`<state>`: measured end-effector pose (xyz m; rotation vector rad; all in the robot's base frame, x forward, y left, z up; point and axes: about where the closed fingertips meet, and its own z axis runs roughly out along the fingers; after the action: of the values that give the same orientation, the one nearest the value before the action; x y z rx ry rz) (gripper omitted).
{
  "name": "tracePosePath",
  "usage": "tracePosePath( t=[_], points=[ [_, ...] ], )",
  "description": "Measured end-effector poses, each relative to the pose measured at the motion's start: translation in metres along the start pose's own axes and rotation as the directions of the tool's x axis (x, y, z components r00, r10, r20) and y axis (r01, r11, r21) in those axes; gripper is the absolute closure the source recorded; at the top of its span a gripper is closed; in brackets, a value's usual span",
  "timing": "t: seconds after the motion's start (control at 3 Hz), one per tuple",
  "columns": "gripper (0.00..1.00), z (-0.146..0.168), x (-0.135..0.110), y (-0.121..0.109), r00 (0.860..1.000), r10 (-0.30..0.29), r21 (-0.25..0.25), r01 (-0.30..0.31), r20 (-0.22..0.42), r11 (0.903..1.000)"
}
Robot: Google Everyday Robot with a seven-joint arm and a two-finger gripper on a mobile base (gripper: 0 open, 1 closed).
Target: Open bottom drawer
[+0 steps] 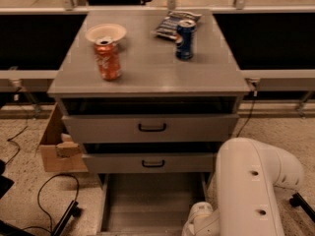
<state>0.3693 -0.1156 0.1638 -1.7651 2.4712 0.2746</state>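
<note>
Orange can stands upper left on the grey cabinet, with a blue can to its right. At lower centre the bottom drawer lies pulled out, its plain inside showing. My gripper sits by the drawer's right side at the frame's bottom edge; I cannot tell whether it is spread or closed.

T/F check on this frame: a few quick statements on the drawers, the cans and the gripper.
1. The bottom drawer is pulled out, with its grey inside showing. True.
2. The orange can stands right of the blue can. False: it stands left of it, by the white bowl.
3. A cardboard box sits on the floor left of the cabinet. True.
4. The gripper holds the blue can. False: the gripper is out of view; the arm runs off the lower edge beside the bottom drawer.
</note>
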Motion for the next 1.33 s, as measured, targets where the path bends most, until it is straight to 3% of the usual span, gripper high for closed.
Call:
tracePosePath(
  t=[0.67,1.33],
  points=[
    [1.0,0.0,-0.0006,-0.0013,1.0,0.0,0.0,0.0,0.0,1.0],
    [0.51,0.0,-0.0006,-0.0012,1.0,0.0,0.0,0.0,0.0,1.0]
  ],
)
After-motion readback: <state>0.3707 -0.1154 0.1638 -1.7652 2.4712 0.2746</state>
